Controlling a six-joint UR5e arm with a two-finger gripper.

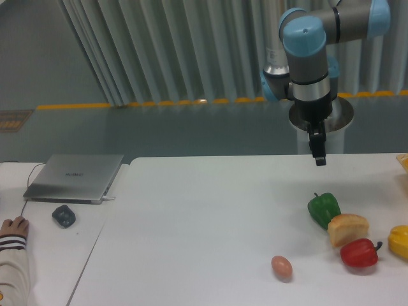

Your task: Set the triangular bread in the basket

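Observation:
The triangular bread (348,228) lies on the white table (210,223) at the right, a golden-brown wedge with a paler face. It sits between a green pepper (324,209) and a red pepper (359,253), touching both. My gripper (319,158) hangs above the table, behind and a little left of the green pepper, well clear of the bread. Its fingers look edge-on and are wide open, one hiding the other, with nothing in them. A yellow-orange corner (403,162) at the right edge may be the basket; the rest is out of view.
A pinkish-brown egg (282,267) lies near the front. A yellow pepper (400,241) sits at the right edge. On a side table at the left are a laptop (75,176), a dark mouse (64,215) and a person's hand (13,227).

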